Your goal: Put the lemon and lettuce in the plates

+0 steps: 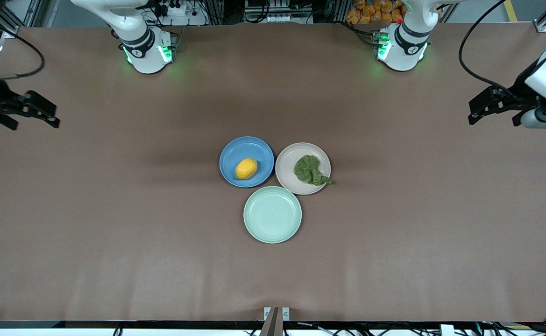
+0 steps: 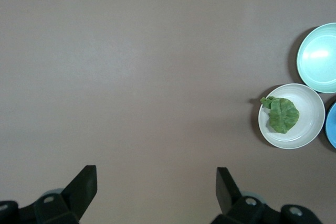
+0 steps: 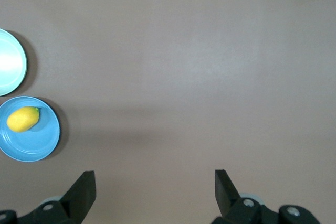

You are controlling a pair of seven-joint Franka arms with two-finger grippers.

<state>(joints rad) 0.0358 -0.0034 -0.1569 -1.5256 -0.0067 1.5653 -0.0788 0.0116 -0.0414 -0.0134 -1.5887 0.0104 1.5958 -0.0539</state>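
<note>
grippers wide; lettuce (image 1: 311, 171) tail overhangs rim.

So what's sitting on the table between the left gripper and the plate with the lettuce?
Nothing: the front view shows only bare brown table between the open left gripper and the beige-pink plate holding the lettuce.
</note>
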